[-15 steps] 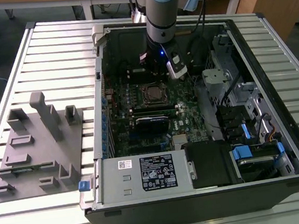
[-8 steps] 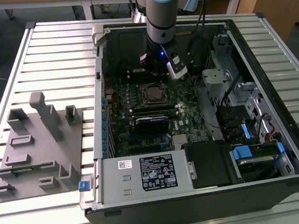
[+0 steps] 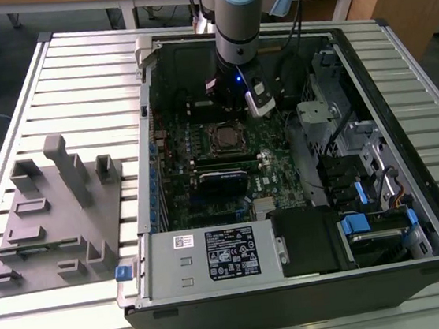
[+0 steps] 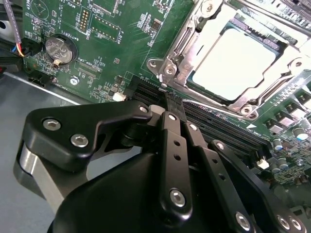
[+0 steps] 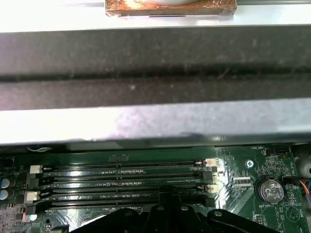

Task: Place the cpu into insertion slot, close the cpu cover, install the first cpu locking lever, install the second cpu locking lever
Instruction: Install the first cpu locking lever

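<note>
Grey fixture plate (image 3: 51, 215) is sitting well off to the hand's side. Gripper (image 4: 172, 103) is hovering over the memory slots (image 4: 223, 133), fingers pressed together, gripping nothing. Just beyond its tips, the cpu (image 4: 236, 62) is lying framed by the lowered cover (image 4: 204, 94).

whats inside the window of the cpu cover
In the second wrist view the silver-grey top of the cpu shows through the window of the cpu cover, with a dark edge of the insertion slot beside it. The slot's contact field lies under the cpu, so it cannot be seen.
</note>
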